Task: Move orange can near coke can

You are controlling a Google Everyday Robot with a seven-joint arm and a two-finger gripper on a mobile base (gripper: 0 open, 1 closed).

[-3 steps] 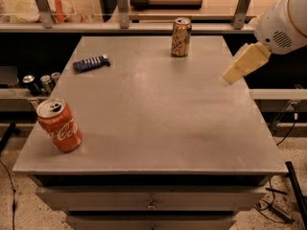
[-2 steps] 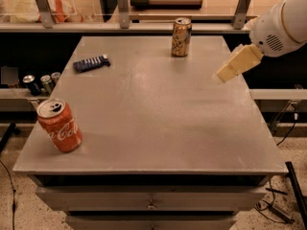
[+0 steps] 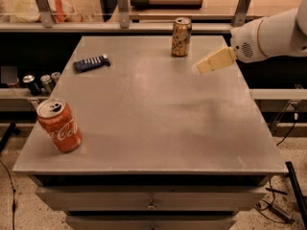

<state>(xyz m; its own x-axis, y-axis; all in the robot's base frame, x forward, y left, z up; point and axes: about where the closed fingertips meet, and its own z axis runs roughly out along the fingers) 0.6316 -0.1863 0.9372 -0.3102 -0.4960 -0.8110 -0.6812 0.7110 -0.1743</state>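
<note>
The orange can [image 3: 181,37] stands upright near the far edge of the grey table [image 3: 153,119], right of centre. The coke can [image 3: 59,125] stands, leaning a little, at the near left corner. My gripper [image 3: 199,68] reaches in from the right on a white arm [image 3: 268,35]. Its cream fingers point left and down, hovering above the table a short way right of and nearer than the orange can, not touching it. It holds nothing.
A dark blue flat packet [image 3: 91,63] lies at the far left of the table. Several small dark cans [image 3: 41,83] stand on a lower shelf to the left. A rail with posts [image 3: 122,6] runs behind the table. Drawers sit under the front edge.
My gripper has moved left and slightly down, from the table's right edge toward the orange can. Both cans and the packet have not moved.
</note>
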